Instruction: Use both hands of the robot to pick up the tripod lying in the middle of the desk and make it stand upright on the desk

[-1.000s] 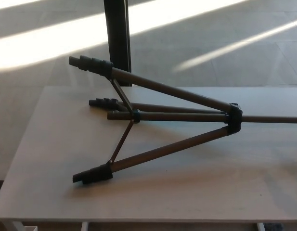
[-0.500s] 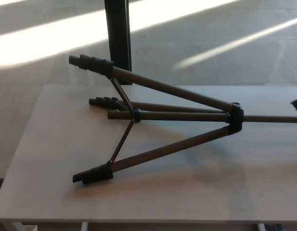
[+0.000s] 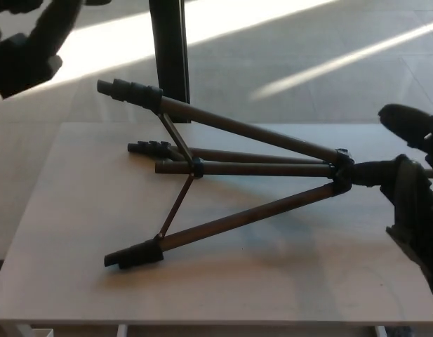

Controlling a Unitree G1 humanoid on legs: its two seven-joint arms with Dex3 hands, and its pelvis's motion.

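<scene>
The tripod (image 3: 244,168) lies on its side on the pale desk (image 3: 76,232), legs spread toward the left with black rubber feet, its hub (image 3: 341,174) to the right. One leg sticks up past the desk's far edge. My right hand (image 3: 411,182) has come in from the right, its fingers (image 3: 405,123) apart, just beside the hub and over the centre column. It does not hold the tripod. My left hand (image 3: 30,42) hovers blurred at the top left, above and left of the raised foot (image 3: 125,91), well apart from the tripod.
A dark vertical post (image 3: 170,56) stands behind the desk, right behind the raised leg. Sunlit stripes cross the floor beyond. The desk's near edge runs along the bottom of the picture.
Both hands have entered the picture: the right from the right edge up to the hub, the left into the top left corner. The tripod has stayed in place.
</scene>
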